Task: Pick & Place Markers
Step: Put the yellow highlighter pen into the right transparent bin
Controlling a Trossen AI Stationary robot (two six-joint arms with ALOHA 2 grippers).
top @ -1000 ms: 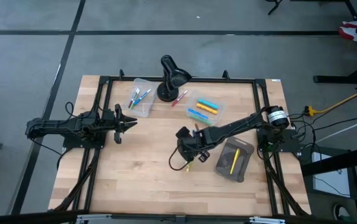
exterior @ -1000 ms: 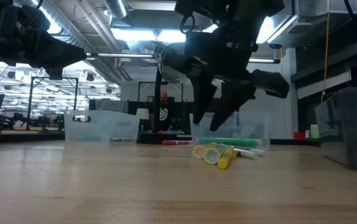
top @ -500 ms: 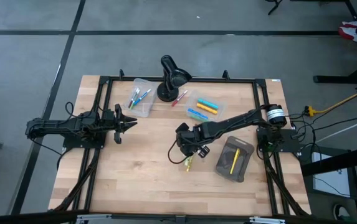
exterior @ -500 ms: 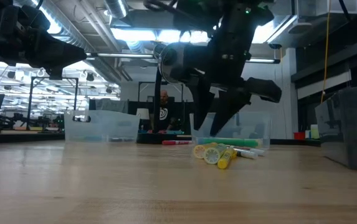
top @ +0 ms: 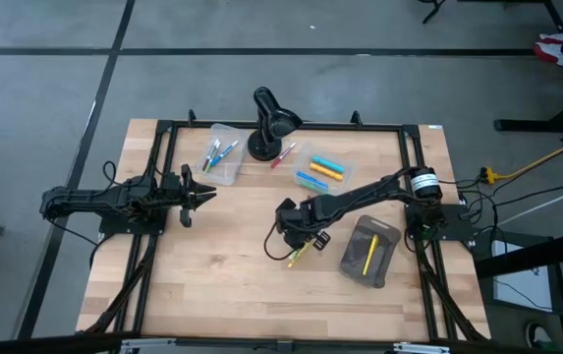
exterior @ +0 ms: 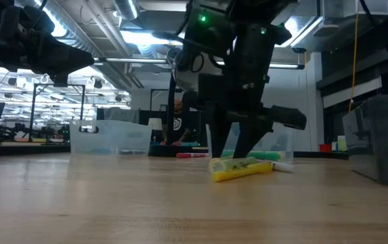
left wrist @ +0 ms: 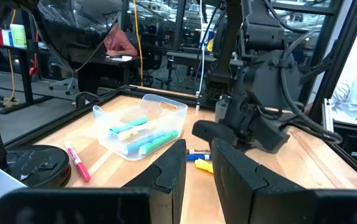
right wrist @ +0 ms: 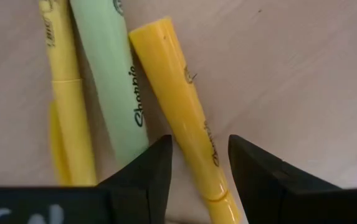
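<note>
Since a second ago the right gripper (top: 299,239) has swung lower over the loose markers (top: 298,254) near the middle of the bench (top: 212,285), and from table height the pile now lies turned sideways, a yellow marker (exterior: 241,169) foremost. Right wrist view: fingers (right wrist: 147,171) apart, straddling a yellow marker (right wrist: 179,120) without pinching it; a pale green marker (right wrist: 114,81) and another yellow one (right wrist: 66,93) lie just beside. More markers sit in two clear trays (top: 224,157) (top: 323,168) toward the far edge, either side of a black desk lamp (top: 269,123); a red marker (top: 283,155) lies beside the lamp base. One yellow marker rests in the grey bin (top: 369,252) near the right edge. Left gripper (top: 205,196) waits by the left edge, jaws slightly parted, holding nothing.
</note>
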